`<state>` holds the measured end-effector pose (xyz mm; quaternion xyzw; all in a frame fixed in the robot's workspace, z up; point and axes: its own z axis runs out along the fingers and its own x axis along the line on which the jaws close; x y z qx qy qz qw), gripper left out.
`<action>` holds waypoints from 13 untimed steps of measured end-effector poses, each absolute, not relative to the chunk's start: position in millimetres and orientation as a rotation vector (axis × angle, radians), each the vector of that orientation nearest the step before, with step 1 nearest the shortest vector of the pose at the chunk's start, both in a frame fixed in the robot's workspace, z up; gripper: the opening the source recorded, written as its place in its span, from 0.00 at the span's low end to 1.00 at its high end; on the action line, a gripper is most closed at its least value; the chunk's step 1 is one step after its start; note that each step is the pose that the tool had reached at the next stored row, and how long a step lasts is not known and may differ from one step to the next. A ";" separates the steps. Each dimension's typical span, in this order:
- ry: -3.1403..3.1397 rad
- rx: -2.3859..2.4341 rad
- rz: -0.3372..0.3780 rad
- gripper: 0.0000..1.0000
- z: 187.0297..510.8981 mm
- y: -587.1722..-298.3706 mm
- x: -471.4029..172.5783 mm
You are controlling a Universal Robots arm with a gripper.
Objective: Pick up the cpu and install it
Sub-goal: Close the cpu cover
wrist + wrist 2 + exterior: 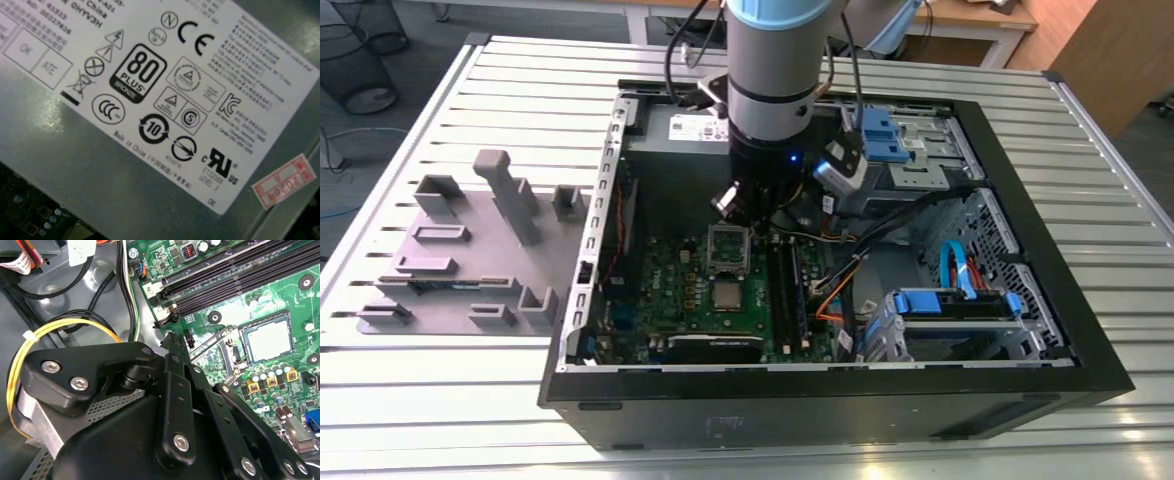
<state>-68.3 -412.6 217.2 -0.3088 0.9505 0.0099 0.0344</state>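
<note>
One cpu [268, 341] already lies in its socket on the motherboard [220, 300]; the pincer [170, 340], hovering just beside, is shut; clamping the frame seems outstanding.

cpu [268, 341]: dull silver metal; motherboard [225, 305]: glossy green; end effector [175, 390]: matt black; label [165, 100]: white paper

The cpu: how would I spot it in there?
Look in the open computer case, on the green motherboard. The cpu lies flat near the board's middle, below the gripper. It is a small shiny silver square; the socket frame beside it stands open.
</note>
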 end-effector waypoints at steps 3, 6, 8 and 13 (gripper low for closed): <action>2.922 -0.949 0.032 0.10 218.6 -412.6 -68.4; 2.922 -0.949 0.032 0.10 218.6 -412.6 -68.4; 2.922 -0.949 0.032 0.10 218.7 -412.6 -68.8; 2.917 -0.948 0.029 0.10 218.7 -413.2 -72.5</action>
